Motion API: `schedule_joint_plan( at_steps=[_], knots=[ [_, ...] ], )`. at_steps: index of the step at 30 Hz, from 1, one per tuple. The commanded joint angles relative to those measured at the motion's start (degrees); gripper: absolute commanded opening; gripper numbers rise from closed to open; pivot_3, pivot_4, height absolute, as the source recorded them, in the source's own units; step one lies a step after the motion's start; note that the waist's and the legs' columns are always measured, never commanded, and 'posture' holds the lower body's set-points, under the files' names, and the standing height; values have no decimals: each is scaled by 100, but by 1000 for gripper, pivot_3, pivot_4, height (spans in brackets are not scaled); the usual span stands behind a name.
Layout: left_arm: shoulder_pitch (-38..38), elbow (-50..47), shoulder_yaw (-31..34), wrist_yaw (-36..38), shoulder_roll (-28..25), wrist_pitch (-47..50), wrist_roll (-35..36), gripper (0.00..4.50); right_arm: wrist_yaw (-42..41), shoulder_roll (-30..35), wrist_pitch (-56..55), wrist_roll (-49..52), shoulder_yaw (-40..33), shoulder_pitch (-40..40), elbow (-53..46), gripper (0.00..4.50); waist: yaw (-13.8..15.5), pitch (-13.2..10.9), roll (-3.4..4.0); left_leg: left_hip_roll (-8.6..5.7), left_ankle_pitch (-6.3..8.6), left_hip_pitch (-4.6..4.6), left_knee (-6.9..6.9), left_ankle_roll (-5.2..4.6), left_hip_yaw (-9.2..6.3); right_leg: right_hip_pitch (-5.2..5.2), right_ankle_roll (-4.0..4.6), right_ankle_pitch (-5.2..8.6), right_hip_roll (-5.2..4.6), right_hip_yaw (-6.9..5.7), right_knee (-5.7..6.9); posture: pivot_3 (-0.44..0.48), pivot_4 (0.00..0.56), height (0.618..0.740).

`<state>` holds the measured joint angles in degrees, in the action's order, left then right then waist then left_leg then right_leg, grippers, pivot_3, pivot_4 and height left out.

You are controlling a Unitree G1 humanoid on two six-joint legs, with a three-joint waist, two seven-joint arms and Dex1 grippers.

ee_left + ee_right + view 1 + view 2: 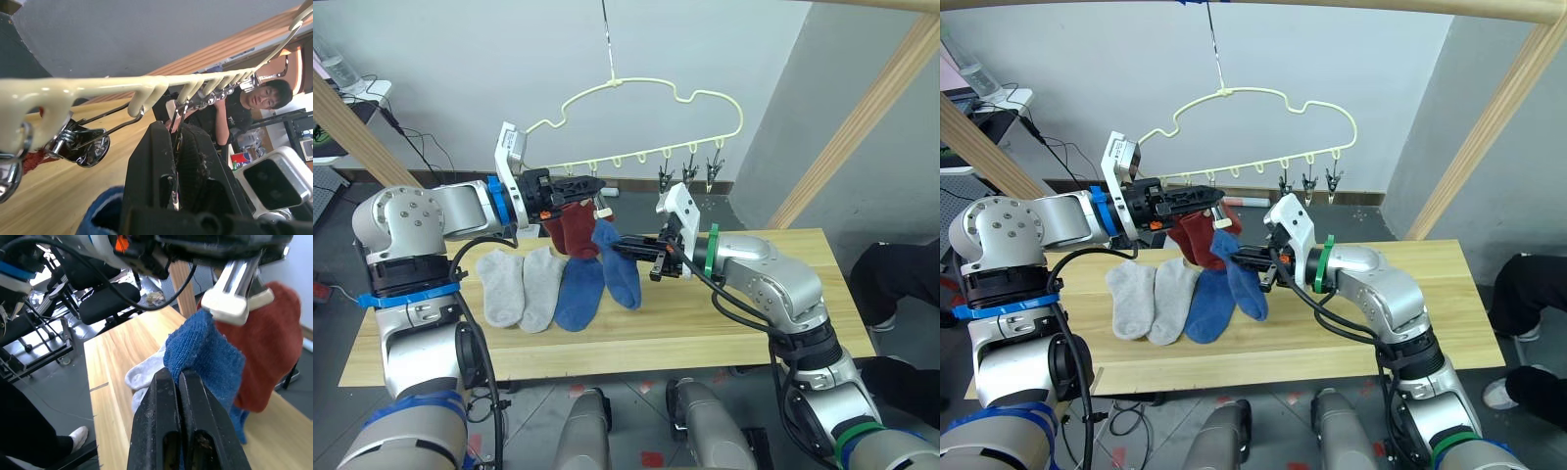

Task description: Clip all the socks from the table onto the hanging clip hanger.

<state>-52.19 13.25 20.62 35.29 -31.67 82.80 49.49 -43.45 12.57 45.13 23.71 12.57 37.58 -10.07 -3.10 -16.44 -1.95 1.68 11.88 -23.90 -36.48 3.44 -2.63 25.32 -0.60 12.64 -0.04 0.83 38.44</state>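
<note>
The pale-yellow clip hanger [615, 82] hangs by its hook above the table [754, 333]. My left gripper [585, 186] is raised at the hanger's left end, shut on one of its silver clips [175, 128]. Rust-red socks [570, 230] hang just below it. My right gripper [619, 247] is shut on a blue sock [622, 274] and holds its upper edge up at that clip, beside the red socks. A second blue sock [578, 296] and two light grey socks [499, 286] [542, 288] lie side by side on the table.
Three free clips [690, 172] hang at the hanger's right end. Square wooden beams [862, 122] slant up on both sides. A person in dark clothes [893, 279] is at the table's right end. Cables and a chair sit behind on the left.
</note>
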Motion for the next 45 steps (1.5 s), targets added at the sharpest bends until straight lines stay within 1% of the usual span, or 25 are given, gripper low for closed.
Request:
schedule_joint_plan(
  at_steps=[1, 18, 27, 29, 30, 32, 38, 41, 42, 44, 45],
  knots=[
    [-15, -113, -68, 37, 7, 116, 88, 95, 21, 6, -197, -17, -38, 162, 12, 31, 0, 0, 0, 0, 0, 0, 0, 0, 0, 0, 0, 0, 0, 0, 0, -4, 257, 740],
    [-57, -104, -172, 127, 24, 35, 54, 95, 183, -86, -482, -214, -57, 357, 389, 31, 4, 0, 0, 1, 0, -4, 29, 0, 1, -1, 0, -1, -1, -1, -37, -14, 258, 740],
    [-25, -122, -317, 309, -24, -272, 13, 95, 219, -111, -611, -201, -93, 463, 578, 31, 11, 0, 0, 0, 0, -4, 37, 1, 2, -1, 0, -1, -3, -2, -41, -20, 254, 740],
    [-51, -87, -317, 346, -48, -262, 44, 803, 237, -114, -606, -190, -103, 483, 573, 0, 11, 0, 0, 0, 0, -4, 37, 1, 1, -1, 0, -1, -3, -3, -41, -22, 254, 740],
    [-63, -70, -324, 358, -53, -266, 48, 981, 242, -114, -606, -186, -111, 490, 577, 0, 11, 0, 0, 1, 0, -4, 37, 1, 1, -1, 0, -1, -3, -3, -41, -22, 253, 740],
    [-68, -57, -368, 379, -64, -315, 13, 1697, 244, -110, -616, -186, -116, 498, 588, 0, 11, 0, 0, 0, 0, -4, 37, 1, 1, -1, 0, -1, -3, -3, -42, -22, 253, 740],
    [-66, -49, -385, 395, -79, -334, 27, 3494, 251, -115, -634, -193, -127, 510, 625, 0, 11, 0, 0, 1, -1, -5, 37, 1, 1, 0, 0, -1, -3, -4, -41, -19, 253, 740],
    [62, -270, -496, 385, -257, -587, -162, 4413, 342, -146, -694, -305, -65, 518, 708, 0, -1, 0, 0, 1, -1, -5, 37, 1, 1, 0, 0, -1, -3, -3, -40, -19, 253, 740],
    [91, -314, -531, 386, -300, -652, -206, 4484, 361, -151, -709, -331, -49, 518, 725, 0, -7, 0, 0, 1, -1, -4, 37, 1, 2, 0, 0, -2, -3, -1, -40, -19, 253, 740],
    [161, -443, -544, 435, -368, -717, -187, 4484, 425, -189, -677, -323, -84, 524, 776, 0, -4, 0, 0, 2, 0, -4, 37, 1, 2, 1, 0, -2, -3, -1, -40, -19, 253, 740],
    [337, -789, -564, 495, -474, -779, -154, 4496, 470, -185, -686, -361, -91, 508, 813, 215, 0, 0, 0, 2, -1, -4, 37, 1, 1, 1, 0, -2, -3, -2, -39, -14, 250, 740]
  ],
)
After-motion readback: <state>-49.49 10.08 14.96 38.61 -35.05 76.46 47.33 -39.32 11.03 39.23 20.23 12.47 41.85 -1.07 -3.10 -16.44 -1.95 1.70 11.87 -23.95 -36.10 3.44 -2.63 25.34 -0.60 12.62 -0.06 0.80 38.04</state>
